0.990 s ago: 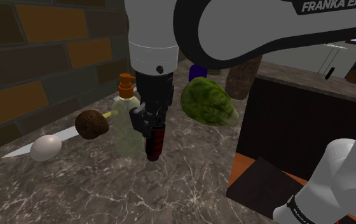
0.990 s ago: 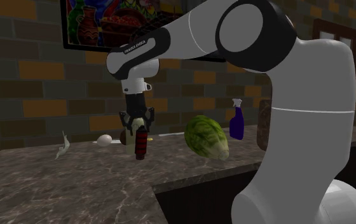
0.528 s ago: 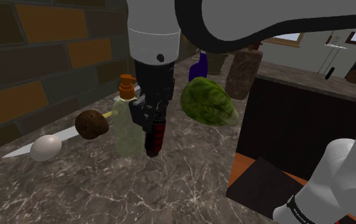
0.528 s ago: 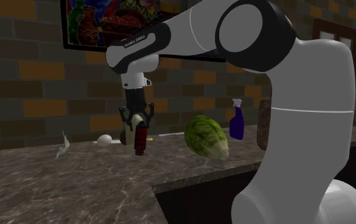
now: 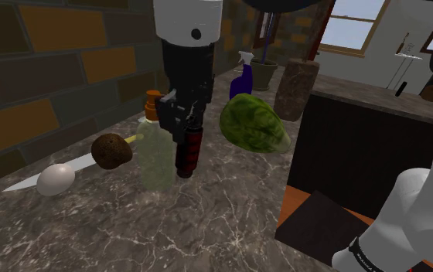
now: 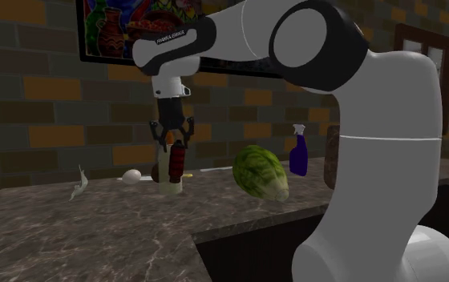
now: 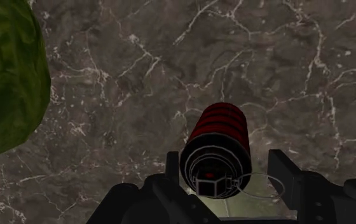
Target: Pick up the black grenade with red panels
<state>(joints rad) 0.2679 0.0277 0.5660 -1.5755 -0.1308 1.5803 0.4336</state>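
Black, red-panelled cylindrical grenade hangs upright from the all-black gripper, which grasps its top end and holds it clear above the dark veined marble worktop. In the shoulder view it hangs just to the right of a pale translucent pump bottle, with a green leafy lump near it on that view's right.

Much of the green leafy ball beyond the wrist view's edge; pale pump bottle partly behind the grenade.
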